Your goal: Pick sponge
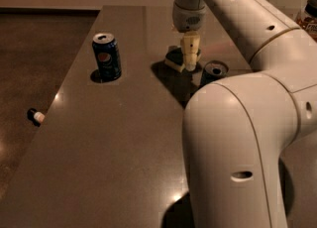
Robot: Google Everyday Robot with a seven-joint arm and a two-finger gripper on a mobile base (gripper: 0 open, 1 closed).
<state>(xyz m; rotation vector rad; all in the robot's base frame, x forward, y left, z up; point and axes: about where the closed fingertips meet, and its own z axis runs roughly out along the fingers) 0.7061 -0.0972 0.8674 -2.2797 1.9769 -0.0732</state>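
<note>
The sponge (173,58) lies flat near the middle of the dark table (114,147), its dark green top over pale foam partly hidden by the gripper. My gripper (190,63) hangs straight down from the white arm and reaches the sponge's right end, at or just above the table surface. It is open and does not hold the sponge.
A blue Pepsi can (106,56) stands to the left of the sponge. A dark can (213,71) stands just right of the gripper. My arm's big white elbow (237,147) fills the right foreground. A small white-and-black object (35,116) lies on the floor at the left.
</note>
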